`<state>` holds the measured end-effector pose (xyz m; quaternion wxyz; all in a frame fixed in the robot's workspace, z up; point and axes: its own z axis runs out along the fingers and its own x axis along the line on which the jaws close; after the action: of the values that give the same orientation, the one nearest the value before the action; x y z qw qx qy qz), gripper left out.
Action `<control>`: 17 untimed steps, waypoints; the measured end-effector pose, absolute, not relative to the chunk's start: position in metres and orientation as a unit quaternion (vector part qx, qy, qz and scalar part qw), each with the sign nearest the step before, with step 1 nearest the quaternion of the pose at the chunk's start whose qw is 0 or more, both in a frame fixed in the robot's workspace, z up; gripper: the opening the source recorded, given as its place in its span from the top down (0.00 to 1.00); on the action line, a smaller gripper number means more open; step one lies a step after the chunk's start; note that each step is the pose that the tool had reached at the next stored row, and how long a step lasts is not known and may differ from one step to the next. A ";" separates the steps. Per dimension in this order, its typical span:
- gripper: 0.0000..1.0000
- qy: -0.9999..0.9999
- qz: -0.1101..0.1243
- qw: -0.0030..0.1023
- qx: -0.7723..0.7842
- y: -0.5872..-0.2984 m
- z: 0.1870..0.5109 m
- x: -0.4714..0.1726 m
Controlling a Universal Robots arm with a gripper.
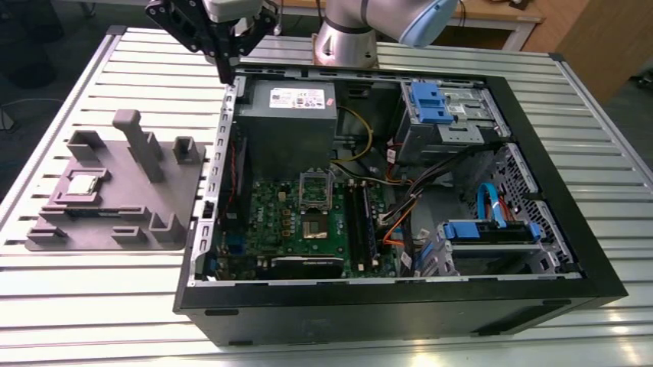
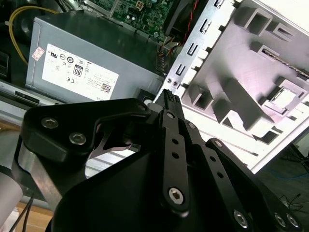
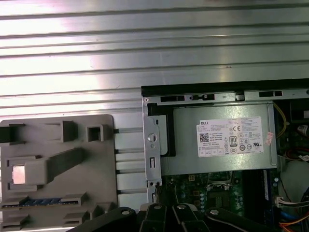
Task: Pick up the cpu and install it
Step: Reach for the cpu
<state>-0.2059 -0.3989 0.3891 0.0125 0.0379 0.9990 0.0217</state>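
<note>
The cpu (image 1: 82, 185) rests on the grey holder (image 1: 112, 200), pincer (image 1: 226, 73) well away.

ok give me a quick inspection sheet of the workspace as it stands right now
surface: slatted metal table carrying a grey fixture tray and an open computer case
job's things: cpu sits in its pocket on the tray, not picked up; motherboard lies inside the case
clutter: nothing seen
grippers: hand shut and empty, held above the case edge beside the power supply, apart from the cpu
cables: yellow cable by the power supply; orange cables and a blue cable inside the case
surroundings: wooden furniture beyond the table
</note>
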 end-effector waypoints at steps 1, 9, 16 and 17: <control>0.89 0.999 0.022 0.013 0.038 -0.399 0.389 -0.206; 0.89 0.999 0.022 0.013 0.038 -0.399 0.389 -0.208; 0.89 0.999 0.022 0.013 0.038 -0.399 0.389 -0.209; 0.89 0.999 0.022 0.013 0.038 -0.399 0.389 -0.210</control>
<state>-0.2096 -0.3989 0.3889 0.0125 0.0379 0.9990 0.0217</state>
